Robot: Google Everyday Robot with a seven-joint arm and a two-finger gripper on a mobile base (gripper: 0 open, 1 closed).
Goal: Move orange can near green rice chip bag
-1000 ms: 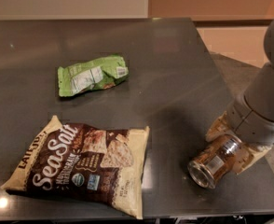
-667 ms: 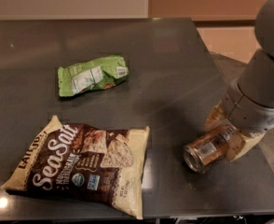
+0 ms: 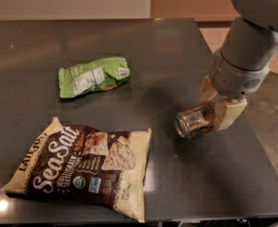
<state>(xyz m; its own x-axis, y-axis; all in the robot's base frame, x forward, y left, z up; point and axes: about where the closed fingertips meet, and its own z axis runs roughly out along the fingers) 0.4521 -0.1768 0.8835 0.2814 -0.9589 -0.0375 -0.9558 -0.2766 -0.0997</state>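
Camera view: gripper [image 3: 214, 112] clamped on orange can [image 3: 194, 121], shifted left — green rice chip bag [image 3: 94, 76] still well apart

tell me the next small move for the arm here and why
Probably carry the orange can left and away from the camera, toward the green rice chip bag. The gripper is shut on the can, held sideways near the right edge of the table, well apart from that bag. The Sea Salt bag sits nearer the front, so a straight path looks open.
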